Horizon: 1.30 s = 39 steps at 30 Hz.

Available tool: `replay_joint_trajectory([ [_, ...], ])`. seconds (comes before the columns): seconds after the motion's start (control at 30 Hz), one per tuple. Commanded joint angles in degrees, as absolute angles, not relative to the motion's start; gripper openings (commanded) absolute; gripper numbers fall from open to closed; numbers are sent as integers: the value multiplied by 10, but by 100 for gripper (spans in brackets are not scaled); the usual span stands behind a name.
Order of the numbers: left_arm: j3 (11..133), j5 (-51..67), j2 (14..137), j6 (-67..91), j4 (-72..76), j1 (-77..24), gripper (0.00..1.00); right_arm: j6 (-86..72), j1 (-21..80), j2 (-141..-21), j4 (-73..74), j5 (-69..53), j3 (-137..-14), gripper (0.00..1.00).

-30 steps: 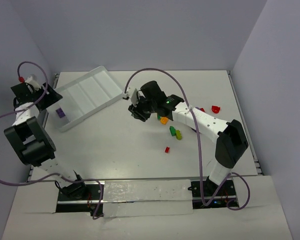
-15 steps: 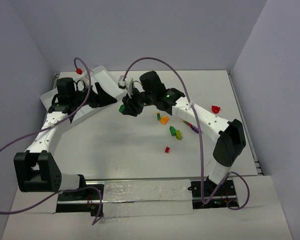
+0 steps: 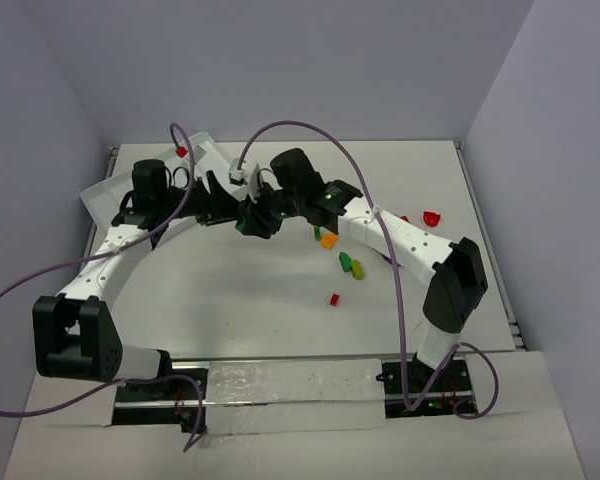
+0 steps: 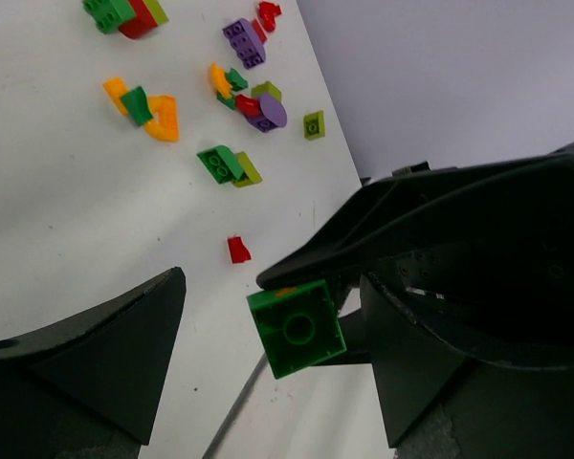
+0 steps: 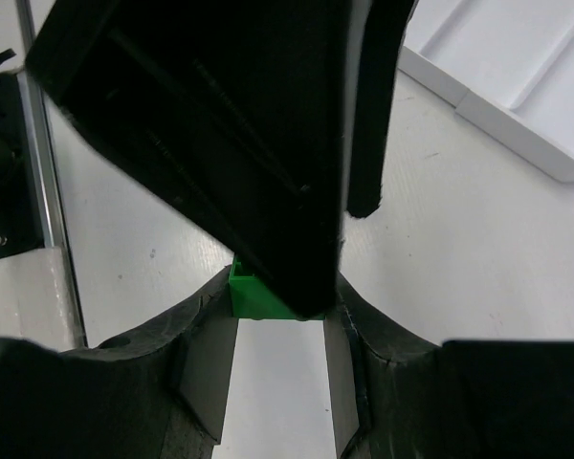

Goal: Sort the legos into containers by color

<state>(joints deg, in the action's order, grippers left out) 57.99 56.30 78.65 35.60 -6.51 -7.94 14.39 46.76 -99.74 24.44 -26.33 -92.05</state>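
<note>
My right gripper is shut on a green lego and holds it above the table, just right of the white tray. In the left wrist view the green lego shows its hollow underside between my left gripper's fingers, touching neither. My left gripper is open and faces the right one over the tray's near corner. In the right wrist view the green lego sits between the pads, half hidden by the left gripper's black body.
Loose legos lie right of the grippers: orange, green and lime, a small red one, purple and red. The left wrist view shows the same scatter. The left arm covers much of the tray.
My left arm has swung from the far left wall across the tray to meet the right gripper. The right gripper has carried the green lego leftward toward the tray.
</note>
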Motion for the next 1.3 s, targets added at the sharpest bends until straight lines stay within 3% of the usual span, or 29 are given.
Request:
replay_joint_trajectory([
  [0.0, 566, 606, 771, 378, -34, -93, 82, 140, 475, -998, 223, -240, -946, 0],
  [0.2, 553, 628, 767, 372, -41, -93, 78, 138, 475, -998, 217, -222, -945, 0],
  [0.3, 554, 628, 766, 365, -51, -93, 71, 139, 475, -998, 217, -219, -944, 0],
  [0.57, 558, 618, 779, 319, -97, -93, 35, 139, 475, -998, 214, -187, -942, 7],
  [0.77, 579, 598, 790, 287, -132, -85, 1, 140, 475, -996, 215, -184, -937, 57],
  [0.83, 589, 586, 796, 273, -147, -71, 0, 140, 475, -994, 215, -184, -934, 74],
  [0.87, 597, 580, 801, 265, -150, -56, 0, 140, 475, -993, 216, -183, -933, 91],
  [0.9, 599, 576, 804, 264, -152, -44, 0, 141, 475, -993, 216, -182, -933, 98],
  [1.03, 654, 518, 838, 207, -183, 47, 0, 143, 472, -984, 220, -180, -920, 100],
  [1.27, 748, 273, 928, 64, -192, 124, 0, 143, 447, -972, 228, -185, -889, 100],
])
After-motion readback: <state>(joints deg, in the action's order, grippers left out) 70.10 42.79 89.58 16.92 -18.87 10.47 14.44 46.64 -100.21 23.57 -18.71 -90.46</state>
